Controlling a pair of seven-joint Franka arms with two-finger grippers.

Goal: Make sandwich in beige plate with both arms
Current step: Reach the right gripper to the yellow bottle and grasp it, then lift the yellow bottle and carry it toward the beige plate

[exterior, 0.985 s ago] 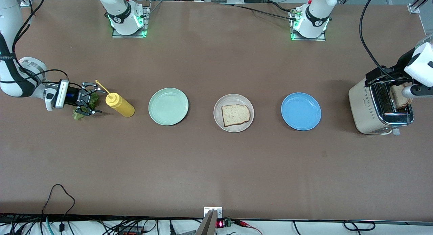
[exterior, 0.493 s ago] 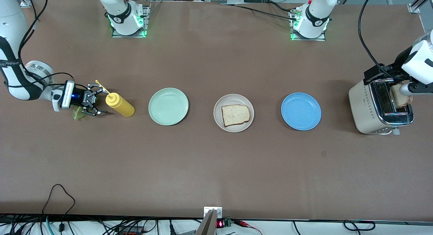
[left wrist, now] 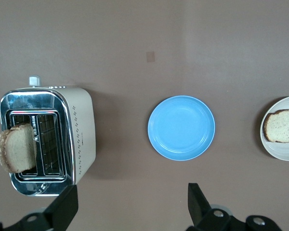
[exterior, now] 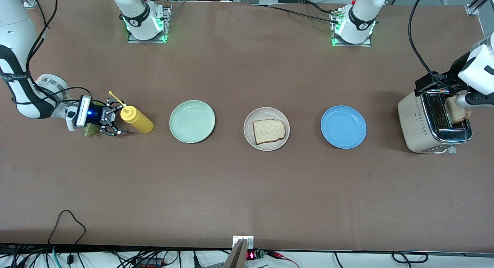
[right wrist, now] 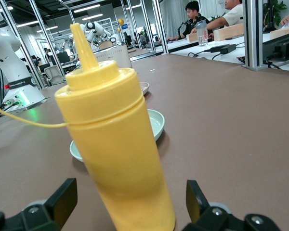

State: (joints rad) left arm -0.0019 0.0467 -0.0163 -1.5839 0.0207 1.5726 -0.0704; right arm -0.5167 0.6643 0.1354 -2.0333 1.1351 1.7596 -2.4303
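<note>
The beige plate [exterior: 266, 144] lies mid-table with one bread slice [exterior: 269, 131] on it; the same beige plate [left wrist: 279, 149] and bread slice [left wrist: 282, 125] show in the left wrist view. A second slice [exterior: 458, 114] stands in the toaster [exterior: 418, 125]. A green lettuce leaf [exterior: 89, 131] lies on the table, mostly hidden under my right wrist. My right gripper [exterior: 115, 120] is open low over the table, its fingers on either side of the yellow squeeze bottle [right wrist: 120, 144]. My left gripper [left wrist: 130, 207] hangs open high above the toaster [left wrist: 79, 139].
A mint-green plate [exterior: 192, 121] lies between the yellow bottle [exterior: 138, 120] and the beige plate. A blue plate [exterior: 343, 127] lies between the beige plate and the toaster. Black cables trail over the left arm above the toaster.
My right gripper has slid along the table toward the yellow bottle, passing over the lettuce, and now brackets the bottle. The left arm has barely shifted above the toaster.
</note>
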